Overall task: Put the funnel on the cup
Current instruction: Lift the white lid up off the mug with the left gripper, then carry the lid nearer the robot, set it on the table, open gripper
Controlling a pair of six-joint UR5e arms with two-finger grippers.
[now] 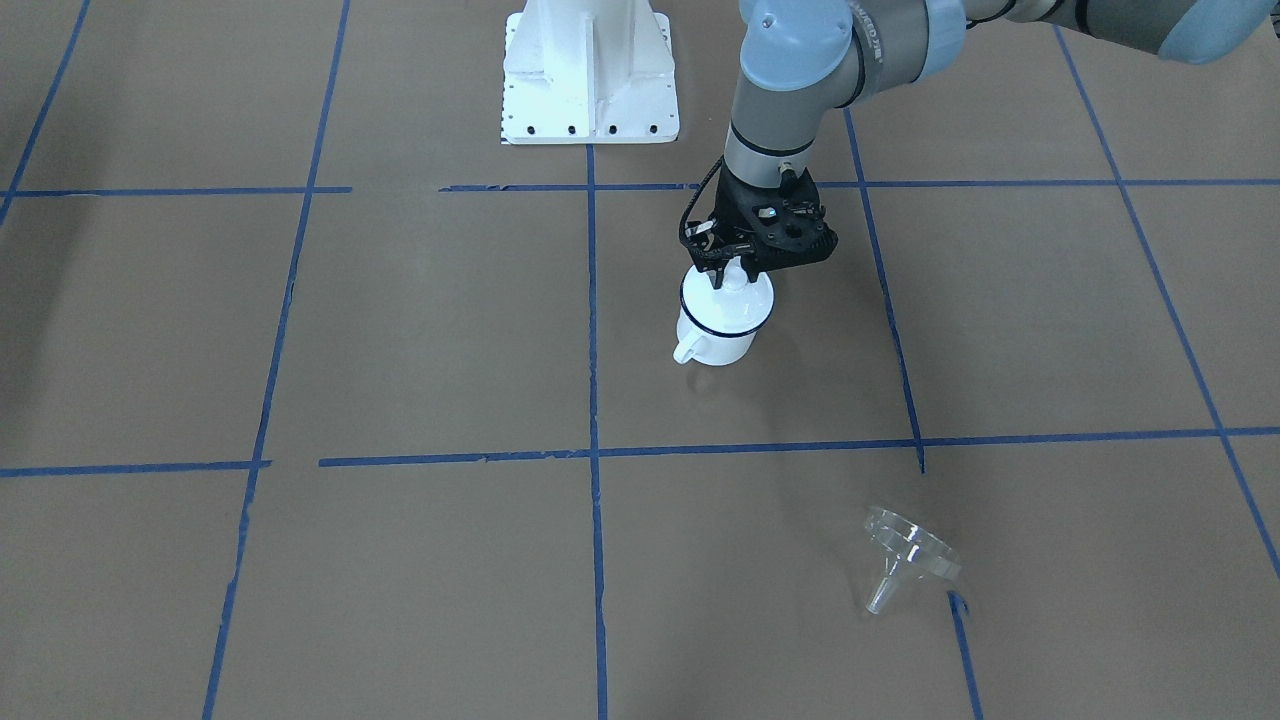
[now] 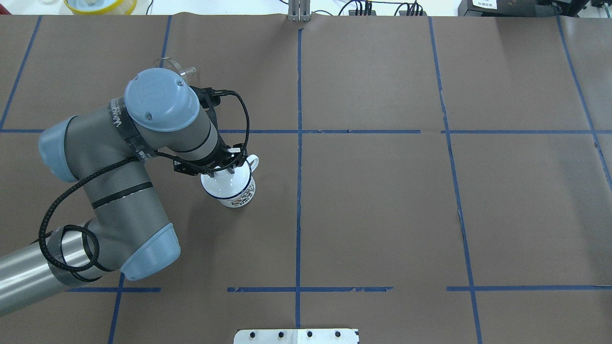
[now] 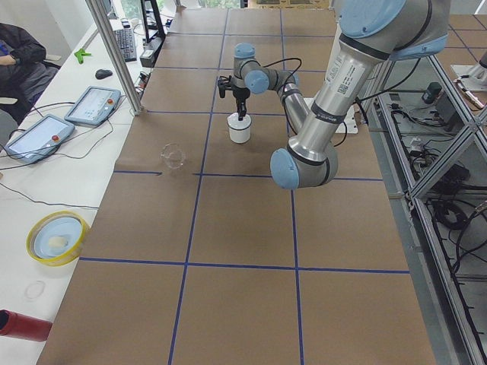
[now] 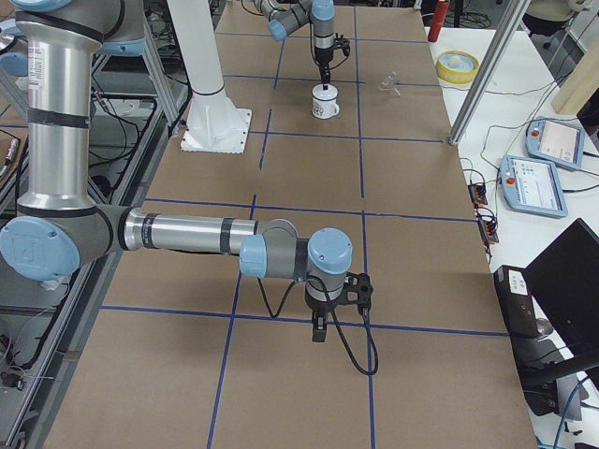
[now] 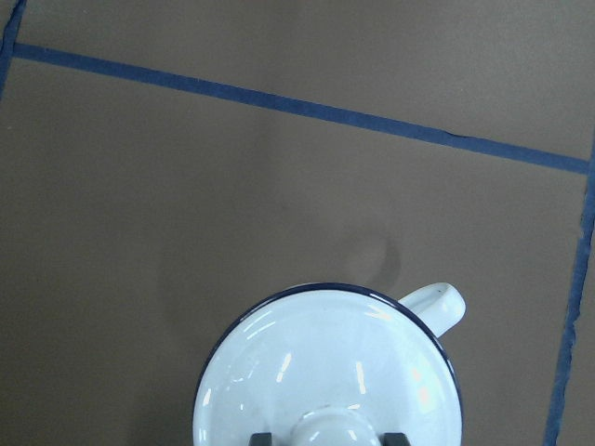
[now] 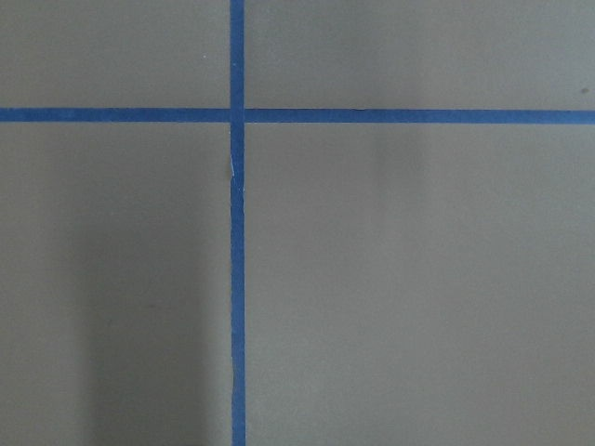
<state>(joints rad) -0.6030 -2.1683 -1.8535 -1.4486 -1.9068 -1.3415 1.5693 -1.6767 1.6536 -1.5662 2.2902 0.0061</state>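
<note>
A wide counter [image 2: 382,215] papered in brown, ruled into big squares with blue tape [image 2: 299,191], under flat, even light.

Standing here, I see the paper lying smooth, with small breaks in the tape lines. Along one side runs a white bench [image 3: 46,190] carrying two handheld control tablets [image 3: 93,105] with trailing cables, a keyboard [image 3: 125,44], a mouse [image 3: 103,74], a yellow-rimmed bowl [image 3: 55,237] and a red cylinder [image 3: 23,325] standing upright. A slanted aluminium post [image 3: 118,57] rises from the counter's edge. A person in dark clothes [image 3: 19,46] sits at the far end of the bench. On the opposite side, an open metal frame [image 3: 449,190] holds tangled black cables.
</note>
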